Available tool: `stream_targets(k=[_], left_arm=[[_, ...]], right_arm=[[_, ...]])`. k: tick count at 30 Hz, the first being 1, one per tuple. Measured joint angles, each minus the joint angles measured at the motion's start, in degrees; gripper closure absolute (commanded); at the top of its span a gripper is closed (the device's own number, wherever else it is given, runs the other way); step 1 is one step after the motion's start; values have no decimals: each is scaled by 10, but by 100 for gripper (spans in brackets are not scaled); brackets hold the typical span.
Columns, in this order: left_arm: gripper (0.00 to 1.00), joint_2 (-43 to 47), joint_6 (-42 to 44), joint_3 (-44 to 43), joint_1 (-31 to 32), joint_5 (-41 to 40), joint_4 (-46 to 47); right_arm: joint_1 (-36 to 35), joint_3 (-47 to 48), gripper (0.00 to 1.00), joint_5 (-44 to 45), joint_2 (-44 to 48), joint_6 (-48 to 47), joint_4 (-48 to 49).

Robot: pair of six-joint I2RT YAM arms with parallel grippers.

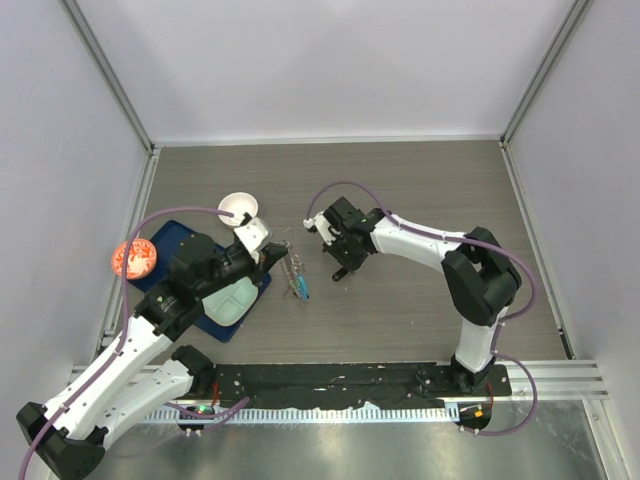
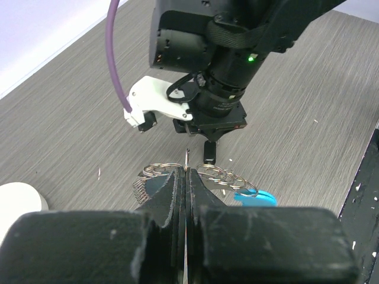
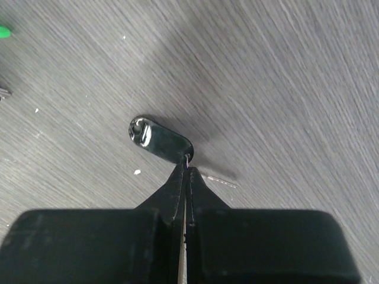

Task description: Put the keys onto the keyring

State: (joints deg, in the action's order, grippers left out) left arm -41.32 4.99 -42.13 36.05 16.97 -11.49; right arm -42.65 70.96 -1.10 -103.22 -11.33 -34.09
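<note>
Grey wood-grain table [image 1: 420,200]; on it white bowl [image 1: 237,206], blue mat [image 1: 160,240]; keyring [image 1: 296,272] held above the table.

Left tool [image 1: 272,256] high and right tool [image 1: 343,268] low over the wooden surface [image 1: 420,190], tips turned toward each other, near but apart. Right at the left tool's tip: keyring [image 1: 293,266], a silvery cluster with blue tag [image 1: 302,291] at its near end. At the right tool's tip: small dark key [image 1: 338,277], barely discernible. Beyond the left tool: white bowl [image 1: 238,207]. Beneath and behind its wrist: blue mat [image 1: 170,240], pale green lump [image 1: 232,300], orange disc [image 1: 134,259]
</note>
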Motion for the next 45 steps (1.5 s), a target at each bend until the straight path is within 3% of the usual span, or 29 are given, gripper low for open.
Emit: stream_targets(k=[8, 12, 18, 26, 33, 38, 45], left_arm=[[100, 2, 1, 0, 2, -4, 0], [100, 2, 2, 0, 3, -5, 0], [100, 2, 3, 0, 6, -9, -1], [100, 2, 5, 0, 7, -10, -1], [100, 2, 5, 0, 7, -10, -2], [100, 2, 5, 0, 7, -10, -2], [100, 2, 5, 0, 8, -10, -2]], right_arm=[[0, 87, 98, 0, -83, -35, -38], [0, 123, 90, 0, -113, -47, -51], [0, 139, 68, 2, -124, -54, -61], [0, 115, 62, -18, -107, -40, -38], [4, -54, 62, -32, 29, -2, 100], [19, -210, 67, -40, 111, 30, 284], [43, -374, 71, -43, 133, 69, 534]])
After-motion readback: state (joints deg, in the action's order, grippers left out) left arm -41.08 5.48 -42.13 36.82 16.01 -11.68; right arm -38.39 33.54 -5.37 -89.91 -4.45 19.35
